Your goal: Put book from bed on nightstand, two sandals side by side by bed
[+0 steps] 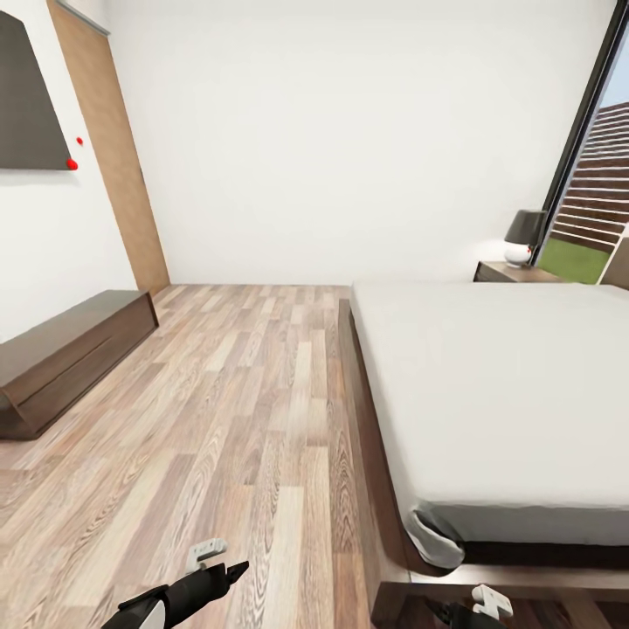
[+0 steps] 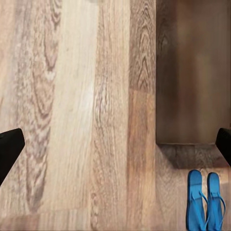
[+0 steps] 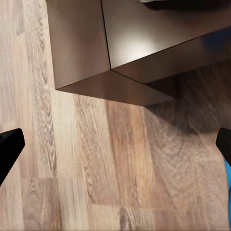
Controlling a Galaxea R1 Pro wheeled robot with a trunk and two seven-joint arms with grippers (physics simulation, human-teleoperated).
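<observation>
The two sandals (image 2: 206, 201) lie side by side on the floor (image 2: 72, 115), touching or nearly so, just past the corner of the bed's dark base (image 2: 192, 72) in the left wrist view. A sliver of blue (image 3: 227, 171) at the edge of the right wrist view, beside that gripper's finger, may be one of them; too little shows to be sure.

The bed (image 1: 498, 393) takes up the right half of the head view, its pale mattress bare as far as the picture reaches, its wooden base running along the plank floor. At its far end stands the nightstand (image 1: 515, 273) with a dark-shaded lamp (image 1: 524, 236) on it, next to the tall window (image 1: 594, 175). Against the left wall sits a long low cabinet (image 1: 70, 358), with a dark panel (image 1: 31, 105) on the wall above it.

The left gripper (image 2: 115, 144) hangs over bare floor, its fingers wide apart at the picture's two edges and holding nothing. The right gripper (image 3: 115, 147) is likewise spread and empty, above the floor near the base's corner (image 3: 110, 72). Both show low in the head view, the left (image 1: 214, 568) over the floor, the right (image 1: 476, 607) by the bed's near corner.
</observation>
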